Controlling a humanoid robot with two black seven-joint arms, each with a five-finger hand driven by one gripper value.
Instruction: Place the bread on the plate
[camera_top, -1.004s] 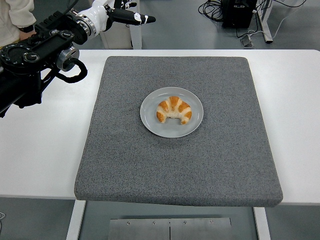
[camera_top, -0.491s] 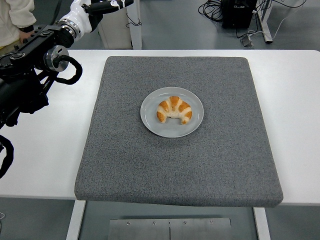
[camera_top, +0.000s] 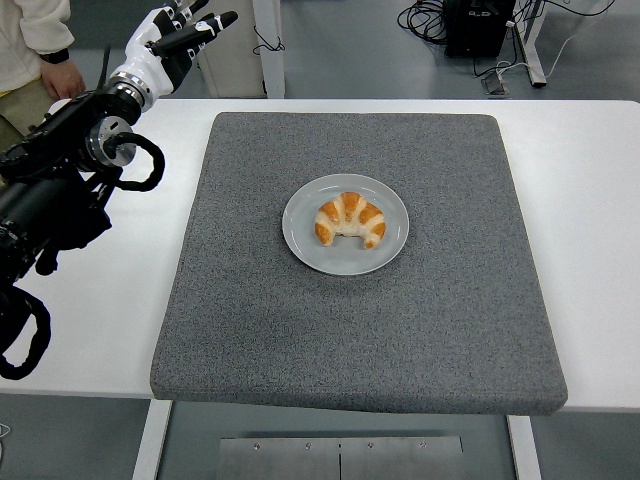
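A golden croissant (camera_top: 348, 220) lies on a light grey round plate (camera_top: 345, 258) in the middle of the dark grey mat (camera_top: 360, 330). My left hand (camera_top: 180, 35) is raised at the far left, beyond the table's back edge, well away from the plate. Its fingers are spread and hold nothing. The black left arm (camera_top: 60, 170) runs down along the left edge of the picture. The right arm is out of view.
The white table (camera_top: 590, 200) shows bare on both sides of the mat. A person in a light sleeve (camera_top: 35, 30) stands at the top left, one hand near my left arm. Cables and a table leg lie on the floor at the back right.
My left arm has swung back toward the left edge and its hand has turned upward. The croissant and plate have not moved.
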